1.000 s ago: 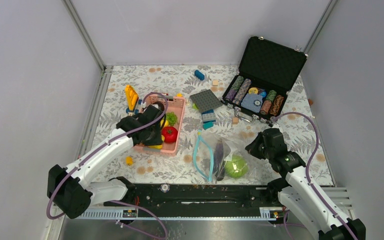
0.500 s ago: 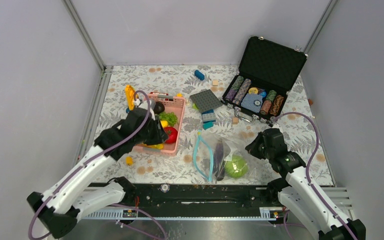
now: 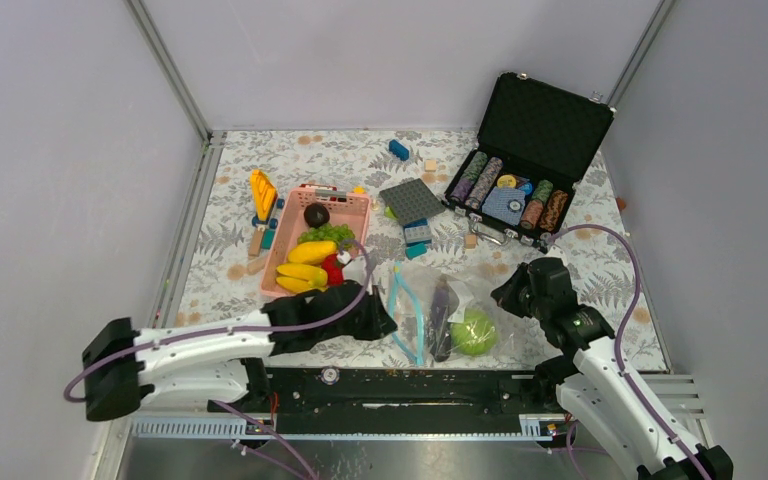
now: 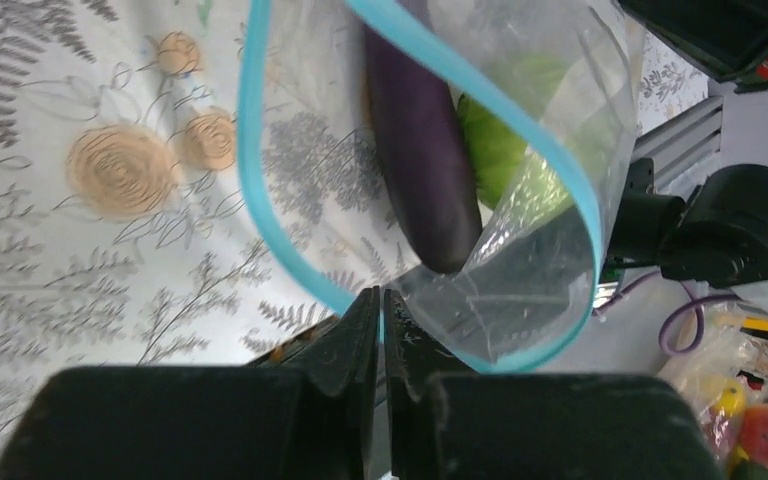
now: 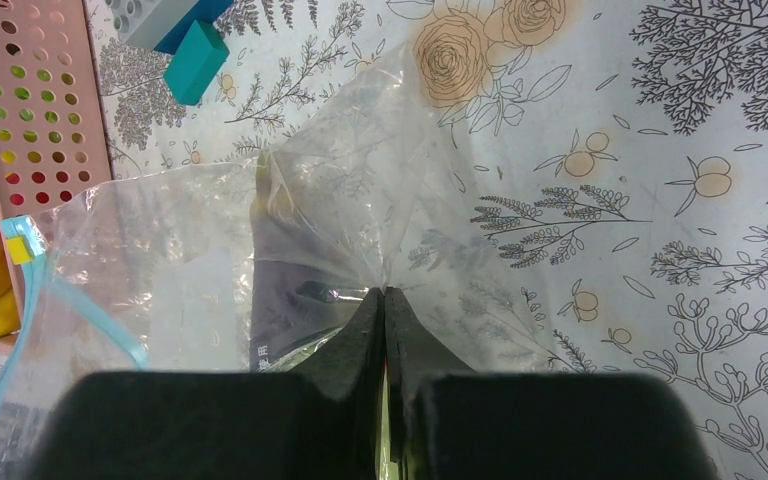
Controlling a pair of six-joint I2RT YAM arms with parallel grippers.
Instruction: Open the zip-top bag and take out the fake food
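**Clear zip-top bag [image 3: 457, 288] pinched at one end**

It lies beside the pink basket [image 3: 345, 196] of bananas [image 3: 300, 272], holding a purple eggplant [image 4: 415, 150] and a green cabbage [image 3: 474, 332]. The left gripper [image 4: 381, 295] nears its blue zipper rim [image 4: 250, 180]; the right gripper [image 5: 384, 293] clamps the closed end.

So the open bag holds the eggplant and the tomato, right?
Not quite. The bag holds the eggplant and a green cabbage, not the tomato; the left wrist view shows both inside. In the top view the tomato sits in the pink basket.
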